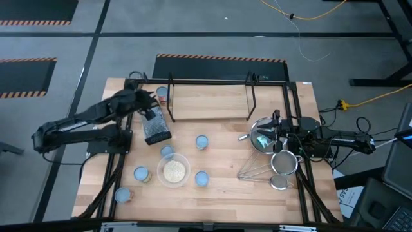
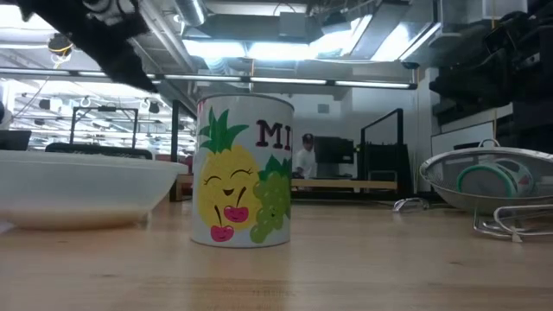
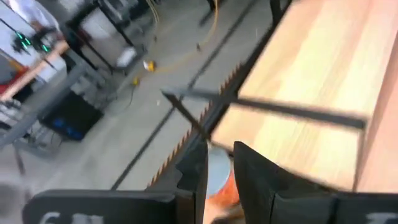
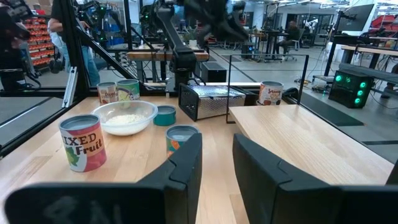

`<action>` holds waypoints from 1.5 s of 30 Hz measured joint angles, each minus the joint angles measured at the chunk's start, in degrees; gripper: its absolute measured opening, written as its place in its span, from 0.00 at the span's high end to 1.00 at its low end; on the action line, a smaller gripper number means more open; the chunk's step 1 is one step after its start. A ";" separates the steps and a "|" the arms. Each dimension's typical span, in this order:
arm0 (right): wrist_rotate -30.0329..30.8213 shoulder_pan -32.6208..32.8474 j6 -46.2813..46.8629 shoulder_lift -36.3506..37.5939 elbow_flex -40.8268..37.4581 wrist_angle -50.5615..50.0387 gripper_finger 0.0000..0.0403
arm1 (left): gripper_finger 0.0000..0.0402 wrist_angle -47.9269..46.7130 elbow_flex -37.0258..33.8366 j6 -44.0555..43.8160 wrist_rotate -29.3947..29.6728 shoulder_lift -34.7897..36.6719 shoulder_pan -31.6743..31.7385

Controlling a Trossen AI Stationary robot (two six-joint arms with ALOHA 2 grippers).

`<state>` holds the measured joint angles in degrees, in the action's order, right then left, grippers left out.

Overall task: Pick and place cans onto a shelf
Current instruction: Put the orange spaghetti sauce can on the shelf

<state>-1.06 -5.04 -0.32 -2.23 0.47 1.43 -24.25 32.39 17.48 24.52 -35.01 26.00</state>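
The shelf [image 1: 209,100] is a light-wood board in a black wire frame at the table's far side. One can [image 1: 161,95] with a reddish label stands by its left end. Several more cans stand on the table at mid and near left: [image 1: 201,142], [image 1: 167,152], [image 1: 141,174], [image 1: 201,179], [image 1: 122,194]. My left gripper [image 1: 150,98] hangs raised over the far-left can, which shows below between its fingers in the left wrist view [image 3: 217,175]; its fingers stand a narrow gap apart and hold nothing. My right gripper [image 1: 265,138] waits at the right, narrowly open and empty.
A clear bowl of pale grains [image 1: 174,171] stands among the near cans. A metal grater [image 1: 156,127] lies left of the middle. A metal bowl and wire strainers [image 1: 280,164] lie at the right under my right arm. The shelf's wire uprights [image 1: 251,96] stand above the board.
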 joint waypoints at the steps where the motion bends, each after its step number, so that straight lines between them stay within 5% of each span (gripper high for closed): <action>1: 0.00 -0.02 0.00 -0.01 0.00 -0.02 0.76 | 0.83 0.06 0.06 0.62 -0.94 -1.51 1.31; 10: 0.00 -0.02 0.00 -0.01 0.00 -0.04 0.76 | 0.83 0.38 0.08 6.46 -7.42 -12.69 10.37; 25: 0.00 -0.02 0.00 0.00 0.00 -0.04 0.76 | 0.71 4.46 0.08 6.91 -9.89 -25.06 14.30; 45: 0.00 0.00 -0.19 0.00 0.00 -0.04 0.76 | 0.70 9.00 0.08 10.16 -10.75 -28.57 16.15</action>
<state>-1.06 -5.04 -0.51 -2.24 0.47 1.39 -15.25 32.47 27.64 13.77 -63.58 42.14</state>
